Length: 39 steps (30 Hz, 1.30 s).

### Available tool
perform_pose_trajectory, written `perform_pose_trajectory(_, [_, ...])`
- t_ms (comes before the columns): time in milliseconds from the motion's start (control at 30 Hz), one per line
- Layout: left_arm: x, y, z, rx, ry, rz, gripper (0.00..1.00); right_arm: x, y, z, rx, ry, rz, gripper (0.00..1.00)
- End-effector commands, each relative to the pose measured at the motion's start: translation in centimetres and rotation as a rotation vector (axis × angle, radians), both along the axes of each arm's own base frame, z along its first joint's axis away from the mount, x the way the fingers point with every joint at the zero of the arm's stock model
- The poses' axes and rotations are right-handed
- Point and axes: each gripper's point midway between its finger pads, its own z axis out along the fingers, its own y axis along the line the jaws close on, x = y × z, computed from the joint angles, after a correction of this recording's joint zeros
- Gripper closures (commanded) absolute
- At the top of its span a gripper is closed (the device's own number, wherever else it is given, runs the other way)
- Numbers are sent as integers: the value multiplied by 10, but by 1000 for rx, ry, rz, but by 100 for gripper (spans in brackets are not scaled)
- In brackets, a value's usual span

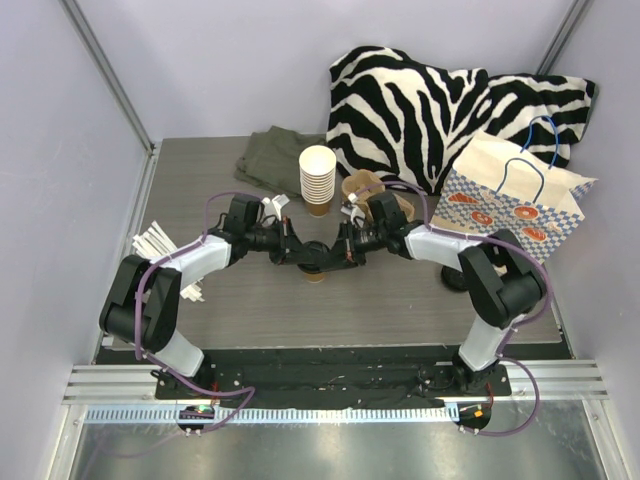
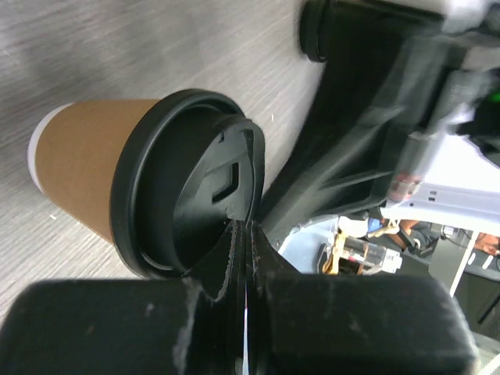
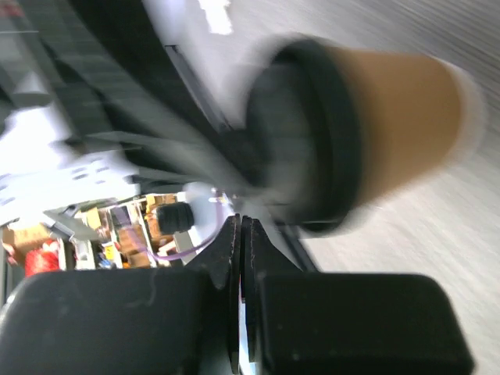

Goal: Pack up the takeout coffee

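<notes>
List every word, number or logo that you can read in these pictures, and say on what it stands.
No text can be read in any view.
Paper bag: round orange prints, too small to read.
Black lid of the coffee cup: raised shapes only, no letters.

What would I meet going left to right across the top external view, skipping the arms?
In order: white sticks → olive cloth → stack of cups → patterned paper bag.

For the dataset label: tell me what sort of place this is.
Probably a lab test cell staged for takeout packing: plain enclosure walls, robot arms bolted to an aluminium rail, a cup stack and printed paper bag.
</notes>
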Motion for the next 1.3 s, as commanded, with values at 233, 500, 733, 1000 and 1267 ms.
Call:
perform_pose_trajectory(233, [-4, 10, -26, 82, 37, 18, 100, -10, -13, -31, -117, 7, 28, 99])
perform_pose_trajectory(500, [3, -2, 21, -42, -70, -6, 100, -1, 1, 54, 43, -148, 55, 99])
perform_pose_trajectory(733, [4, -5, 65, -119, -180, -2, 100, 19, 8, 51, 41, -168, 9, 99])
perform_pose_trajectory(1000, [6, -3, 58, -123, -166, 18, 100, 26, 5, -13, -78, -77, 2, 99])
perform_pose_trajectory(1267, [14, 18, -15, -12, 44, 107, 100, 28, 0, -38, -162, -45, 8, 99])
